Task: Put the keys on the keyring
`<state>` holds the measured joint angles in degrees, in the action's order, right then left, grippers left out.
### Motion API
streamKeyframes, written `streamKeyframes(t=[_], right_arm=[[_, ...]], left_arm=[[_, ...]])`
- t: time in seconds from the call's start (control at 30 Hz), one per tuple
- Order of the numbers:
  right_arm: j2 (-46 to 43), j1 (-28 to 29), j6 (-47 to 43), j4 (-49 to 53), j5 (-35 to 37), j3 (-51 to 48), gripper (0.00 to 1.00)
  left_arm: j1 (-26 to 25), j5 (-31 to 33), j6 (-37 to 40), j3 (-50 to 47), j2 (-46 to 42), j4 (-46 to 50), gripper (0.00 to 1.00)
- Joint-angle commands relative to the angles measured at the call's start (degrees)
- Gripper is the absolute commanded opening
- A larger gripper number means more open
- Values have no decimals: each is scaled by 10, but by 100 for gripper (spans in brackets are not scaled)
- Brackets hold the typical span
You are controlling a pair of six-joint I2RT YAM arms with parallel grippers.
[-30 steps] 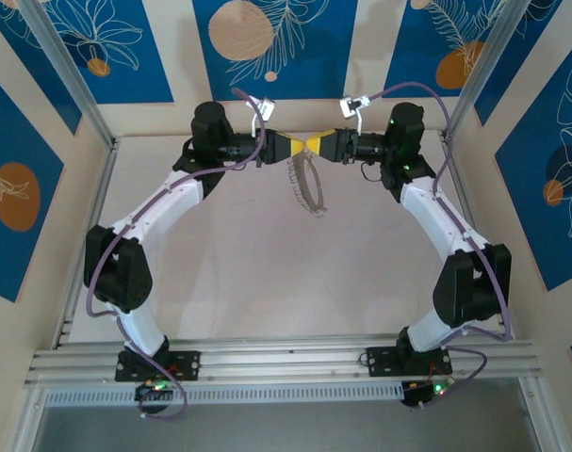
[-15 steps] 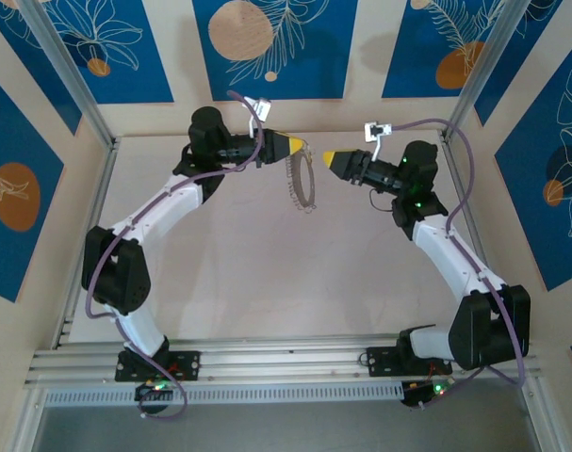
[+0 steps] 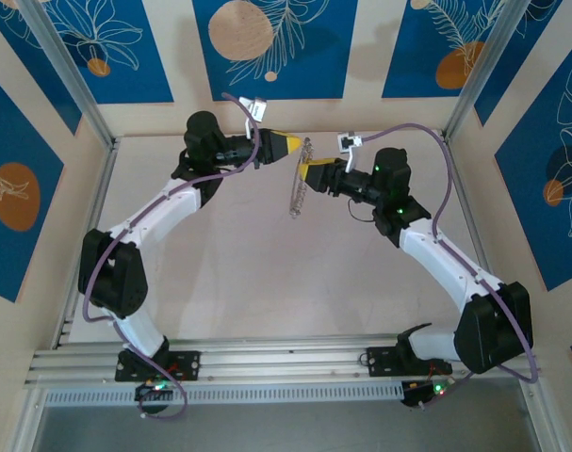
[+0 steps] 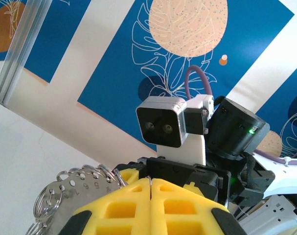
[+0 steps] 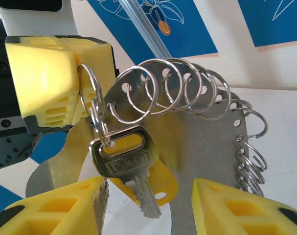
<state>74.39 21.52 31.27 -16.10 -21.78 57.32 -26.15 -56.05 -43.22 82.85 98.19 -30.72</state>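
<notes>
The left gripper is seen pressed fully shut, its 2 yellow fingers meeting along a single seam in the left wrist view. The keyring is gripped at their tip and hangs down from them above the table, tilted and seen nearly edge-on from above. Up close it is shown to be 1 curved grey metal plate pierced by a row of holes, with a split ring threaded through each hole. Small digits are stamped beside the holes in the left wrist view. The rings overlap, so an exact count cannot be given; well over 6 are seen.

The right gripper is held just beside the keyring, facing the left gripper. Its jaws are parted to a moderate width and nothing is clamped between them. Its 2 yellow fingers are seen at the bottom corners of the right wrist view, with the plate behind the gap.

1 key is seen, silver, with lettering stamped on its rectangular head. It is already threaded on the split ring nearest the left gripper's finger and hangs blade-down over the gap between the right gripper's fingers, nearer the one at the lower left. Whether it touches that finger cannot be told. A yellow piece with a small hole is seen behind the key; what it is cannot be told.
</notes>
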Motion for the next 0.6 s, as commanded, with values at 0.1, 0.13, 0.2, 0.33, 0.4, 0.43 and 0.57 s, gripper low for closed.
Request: streamKeyframes(t=[0.1, 0.13, 0.2, 0.33, 0.4, 0.43, 0.57], right_arm=[[-13, 18, -44, 14, 62, 16, 50], [-11, 19, -46, 15, 66, 20, 50], [-6, 23, -51, 18, 71, 30, 50], [4, 33, -69, 34, 77, 50, 48], [7, 39, -81, 43, 77, 57, 42], [8, 42, -86, 48, 76, 60, 34], [8, 58, -105, 60, 65, 66, 6]], left_arm=[[-3, 6, -12, 1, -26, -40, 0], [-3, 6, -12, 1, -26, -41, 0], [-3, 6, -13, 1, -25, -42, 0], [-2, 8, -14, -1, -24, -43, 0], [-3, 10, -13, -2, -25, -42, 0], [-3, 12, -13, -2, -24, -42, 0], [-3, 18, -12, -3, -23, -41, 0]])
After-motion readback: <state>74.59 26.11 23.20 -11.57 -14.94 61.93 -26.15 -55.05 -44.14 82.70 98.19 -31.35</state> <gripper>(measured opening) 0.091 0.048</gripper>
